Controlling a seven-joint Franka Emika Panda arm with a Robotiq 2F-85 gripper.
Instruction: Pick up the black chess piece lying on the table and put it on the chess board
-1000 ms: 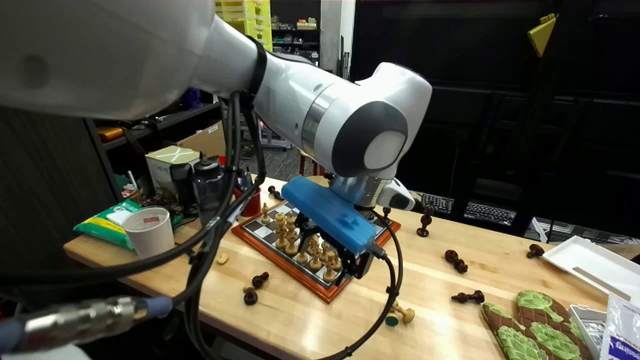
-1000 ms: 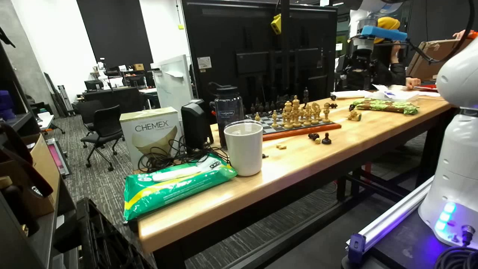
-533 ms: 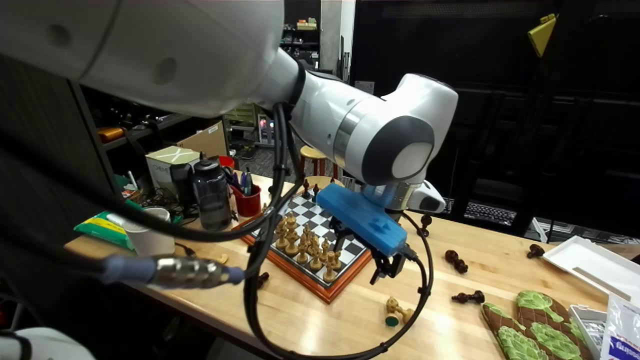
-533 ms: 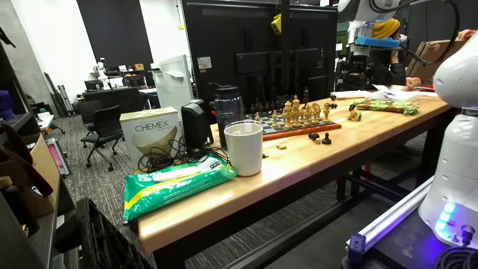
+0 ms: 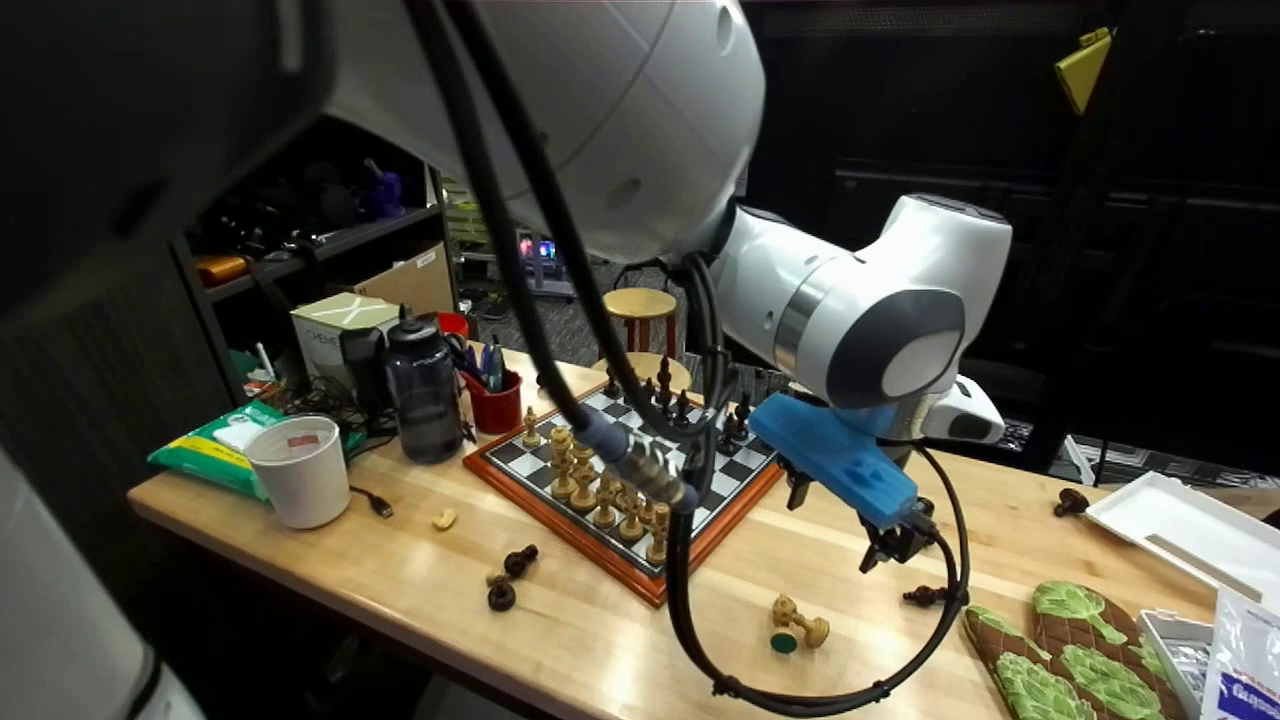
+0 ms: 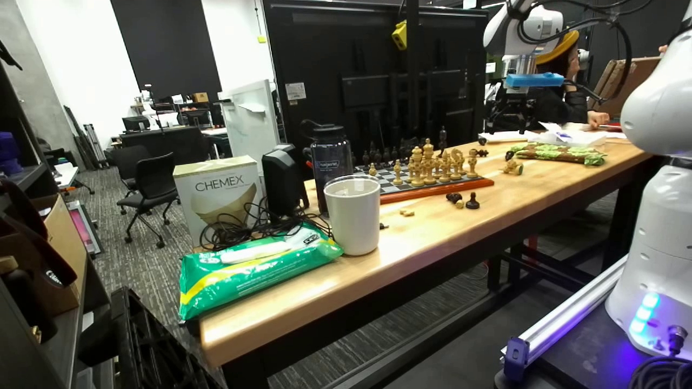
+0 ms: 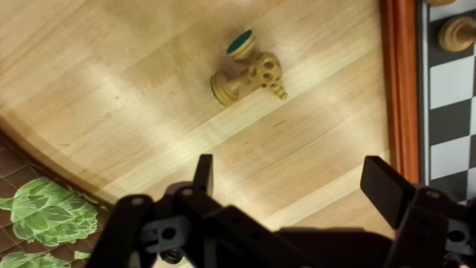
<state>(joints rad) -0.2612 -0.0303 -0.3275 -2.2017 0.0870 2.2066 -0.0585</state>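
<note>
Fingers [image 7: 386,190]: hanging over the bench [image 5: 600,640] beside the chess board [image 7: 403,93], spread wide and pinching nothing.
Pale chess pieces [image 7: 266,69]: lying overlapped on that same side of the chess board, probably needing to be steered around.
Black chess piece [image 5: 928,596]: lying on the bench in an exterior view, farther out from the chess board than the fingers; several black ones are lying about, so this nearest one is only likely being meant.
Long axis: narrow end pointing toward the chess board, running aslant to the fingers' spread, so a turn is probably being called for before lowering.
Oven mitt [image 5: 1080,660]: lying farther out from the chess board than the black chess piece, carrying a leafy print.
Plastic bag [image 5: 1245,650]: resting farther out from the chess board again, showing lettering on blue, cut off and not reading surely.
Water bottle [image 6: 331,162]: standing on the chess board's opposite side from the fingers, showing blurred lettering, apparently "nalgene".
Chemex box [image 6: 219,200]: standing farther from the chess board than the bottle, reading "CHEMEX" clearly.
</note>
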